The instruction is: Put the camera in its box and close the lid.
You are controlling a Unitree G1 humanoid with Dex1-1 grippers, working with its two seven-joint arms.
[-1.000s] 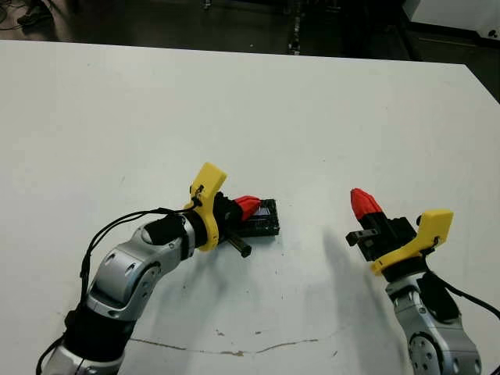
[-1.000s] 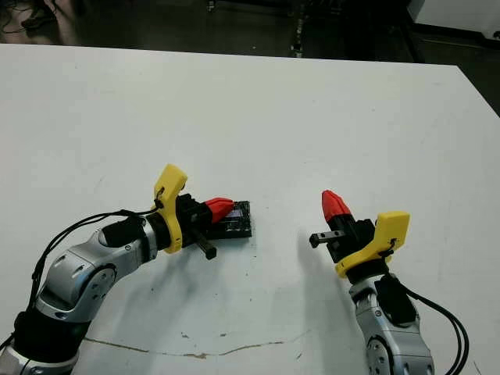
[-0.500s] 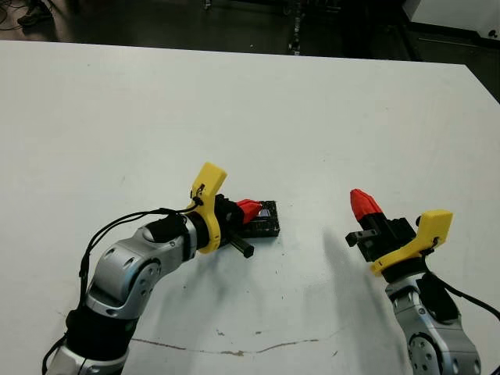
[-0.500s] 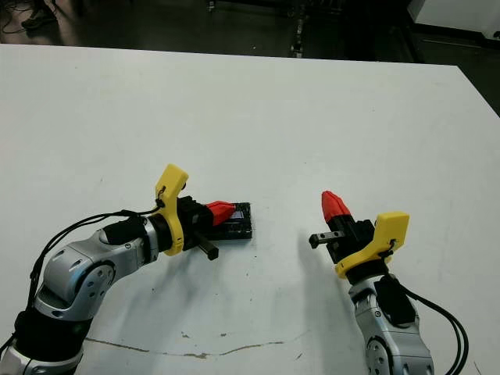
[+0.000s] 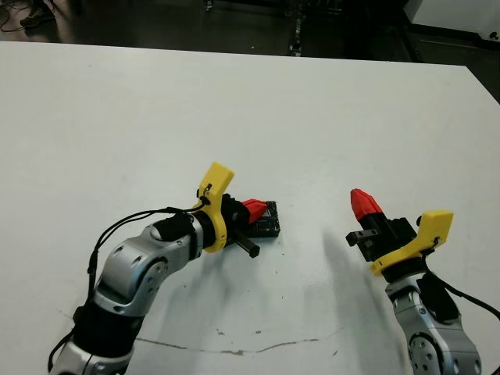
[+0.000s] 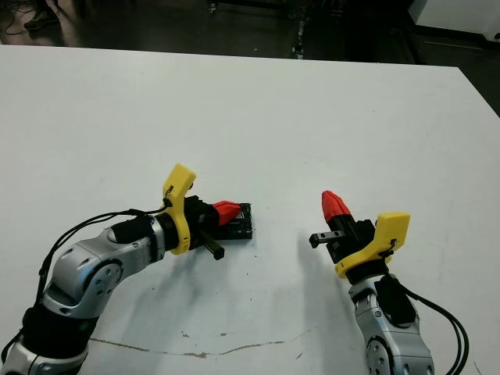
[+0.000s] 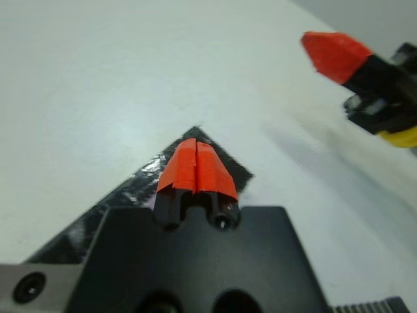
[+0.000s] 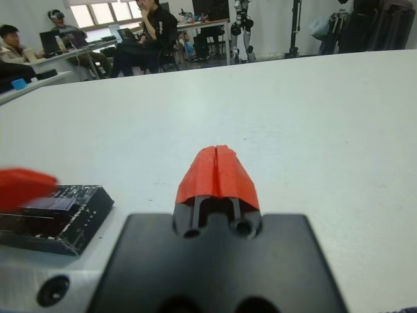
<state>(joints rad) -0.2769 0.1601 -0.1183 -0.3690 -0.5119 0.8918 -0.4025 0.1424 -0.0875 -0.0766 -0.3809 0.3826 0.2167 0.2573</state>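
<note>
The lid (image 5: 268, 220), a black crinkly slab, lies flat on top of the box (image 8: 73, 225), whose dark sides show beneath it. No white rim shows. The camera is hidden from view. My left gripper (image 5: 256, 208) is shut, and its red tips (image 7: 197, 166) rest over the lid's (image 7: 137, 190) far-right part. My right gripper (image 5: 361, 201) is shut on nothing and hovers above the table, a hand's width to the right of the box. It also shows in the left wrist view as a red tip (image 7: 332, 53).
A white table (image 5: 234, 109) stretches far beyond the box, with dark floor past its far edge. A thin crack line (image 5: 234, 345) runs along the table near me. People (image 8: 150, 29) sit at desks far beyond the table.
My left arm has edged a little to the right, with its shut tips still over the lid. The box and my right arm have not moved.
</note>
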